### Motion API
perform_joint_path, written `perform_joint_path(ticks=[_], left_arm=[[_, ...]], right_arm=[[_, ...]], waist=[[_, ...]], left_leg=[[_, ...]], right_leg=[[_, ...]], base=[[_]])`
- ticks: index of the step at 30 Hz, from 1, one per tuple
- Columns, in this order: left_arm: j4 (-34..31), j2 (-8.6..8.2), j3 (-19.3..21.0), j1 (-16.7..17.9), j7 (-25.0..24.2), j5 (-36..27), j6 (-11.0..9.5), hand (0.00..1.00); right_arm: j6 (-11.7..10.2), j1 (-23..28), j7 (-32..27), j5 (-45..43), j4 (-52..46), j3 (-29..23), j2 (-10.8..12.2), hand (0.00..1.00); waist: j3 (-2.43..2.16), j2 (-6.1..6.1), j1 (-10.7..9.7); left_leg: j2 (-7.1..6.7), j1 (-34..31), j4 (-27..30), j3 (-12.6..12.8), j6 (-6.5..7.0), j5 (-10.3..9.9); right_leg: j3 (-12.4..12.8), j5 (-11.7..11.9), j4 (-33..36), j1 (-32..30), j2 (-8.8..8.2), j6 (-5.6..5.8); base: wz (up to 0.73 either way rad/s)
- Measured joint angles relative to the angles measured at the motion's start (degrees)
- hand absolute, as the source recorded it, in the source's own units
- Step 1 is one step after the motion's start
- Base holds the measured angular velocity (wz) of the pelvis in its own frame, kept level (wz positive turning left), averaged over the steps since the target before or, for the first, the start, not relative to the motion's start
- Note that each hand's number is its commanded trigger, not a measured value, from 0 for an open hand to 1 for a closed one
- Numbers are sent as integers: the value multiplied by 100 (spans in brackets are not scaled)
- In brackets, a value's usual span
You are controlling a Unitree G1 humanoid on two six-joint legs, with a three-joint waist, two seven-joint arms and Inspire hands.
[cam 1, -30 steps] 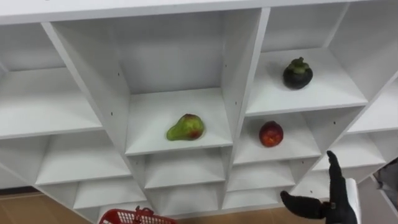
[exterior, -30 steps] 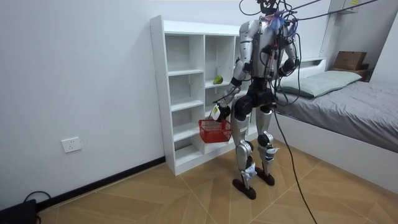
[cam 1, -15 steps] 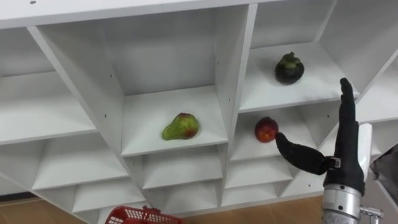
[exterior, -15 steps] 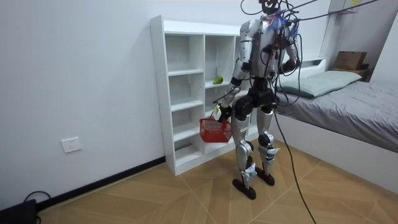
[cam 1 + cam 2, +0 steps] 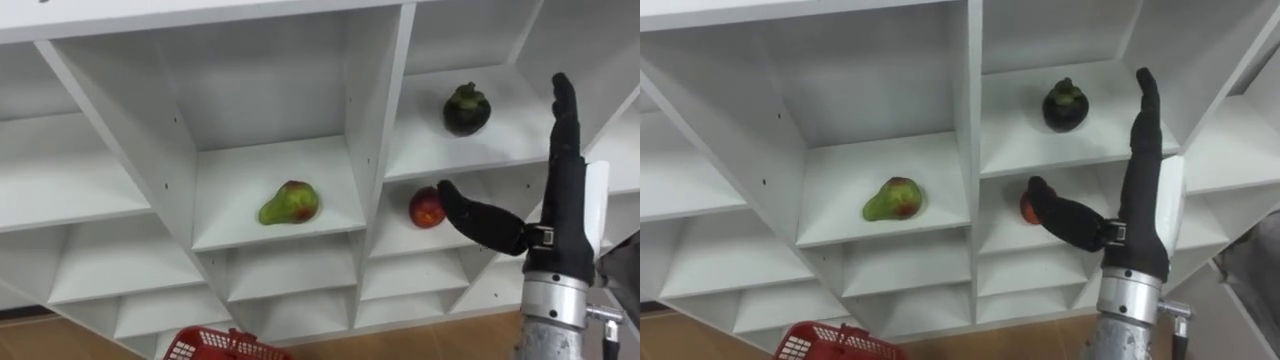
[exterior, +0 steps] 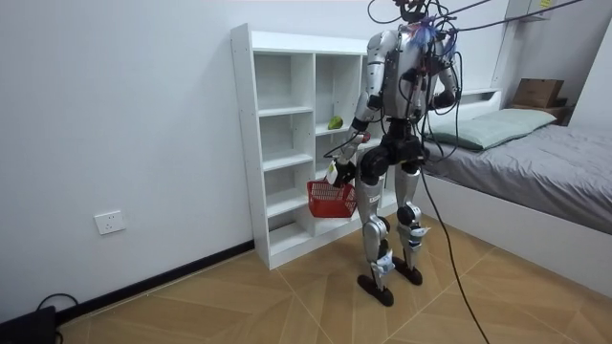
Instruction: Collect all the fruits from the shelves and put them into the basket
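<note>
Peach (image 5: 427, 208) lies just beside thumb of the outstretched right hand (image 5: 562, 228)

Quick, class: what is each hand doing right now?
Left hand: closed on the basket handle.
Right hand: open, holding nothing.

Right hand (image 5: 563, 235): rose from the lower right corner of the left eye view, below the fruit shelves, to a place in front of the right-hand column of the closet (image 5: 375, 150).
Fingers (image 5: 562, 120): tips climbed from beneath the level of the red fruit (image 5: 425, 208) to about the height of the mangosteen (image 5: 466, 108).
Thumb (image 5: 470, 212): its tip went from well apart from the red fruit to just beside it; whether they touched could not be told.
Eye view: the whole picture slid slightly, the camera's own shift.
</note>
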Motion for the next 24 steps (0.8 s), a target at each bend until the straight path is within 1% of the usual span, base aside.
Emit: perform_joint_path(ticks=[2,6,7,8,9,10,11,12,13,17,18,20,22,24], left_arm=[[-2,0,-13,-3,3,2,20,100],[0,-1,-35,-1,7,-11,47,100],[2,0,-31,0,9,-22,46,100],[4,9,-26,1,13,-27,46,100],[13,21,-23,2,11,-32,46,100],[13,29,-21,2,8,-32,46,100],[13,33,14,-6,3,-35,44,100],[13,41,19,-18,0,-35,42,100],[12,43,29,-24,-9,-36,42,100],[0,43,177,-20,-129,28,55,100],[-34,42,198,-12,-157,26,101,100],[-106,43,236,-7,-182,26,157,100],[-217,63,255,34,-229,28,158,100],[-236,99,275,15,-283,58,166,100]], right_arm=[[15,-30,18,77,0,6,-48,0],[24,-96,40,296,0,2,-60,0],[25,-100,60,355,0,-1,-67,0],[28,-121,68,498,0,-8,-105,0],[29,-160,67,610,0,-19,-178,0],[29,-185,67,654,0,-23,-220,0],[29,-249,68,683,0,-42,-293,0],[28,-342,75,685,0,-87,-307,0],[28,-454,88,679,-1,-151,-310,0],[23,-829,115,682,5,-421,-314,0],[22,-910,130,722,8,-495,-314,0],[22,-1019,135,747,94,-584,-315,0],[34,-1151,146,794,303,-645,-314,0],[79,-1251,259,980,510,-822,-315,0]], waist=[[2,-3,9],[5,-28,10],[21,-69,10],[18,-77,33],[30,-121,65],[33,-139,73],[36,-177,103],[45,-227,122],[39,-262,120],[22,-297,138],[22,-300,138],[24,-299,131],[31,-312,126],[43,-350,116]], left_leg=[[0,2,-1,0,0,1],[3,5,0,1,-7,5],[3,4,0,0,-8,7],[4,3,0,-1,-12,10],[5,2,0,-1,-15,12],[6,1,1,-1,-17,14],[8,0,1,-1,-20,19],[12,-6,1,2,-23,23],[12,-8,1,2,-24,24],[11,-8,3,-4,-23,24],[11,-9,4,-15,-23,24],[11,-14,4,-33,-22,25],[12,-18,3,-61,-23,25],[12,-35,4,-104,-24,29]], right_leg=[[-1,0,1,0,-1,0],[-1,1,3,1,2,-1],[-4,2,4,-1,1,-3],[-9,4,3,3,1,-7],[-10,6,2,3,2,-10],[-11,7,2,3,3,-12],[-13,11,2,2,4,-18],[-19,15,0,0,7,-23],[-20,16,-1,3,8,-24],[-25,24,1,28,7,-20],[-26,24,1,31,7,-20],[-38,24,0,39,6,-20],[-76,24,-2,52,3,-20],[-147,24,-3,50,-4,-20]], base=[[0],[0],[0],[0],[0],[0],[0],[0],[0],[0],[0],[2],[8],[10]])
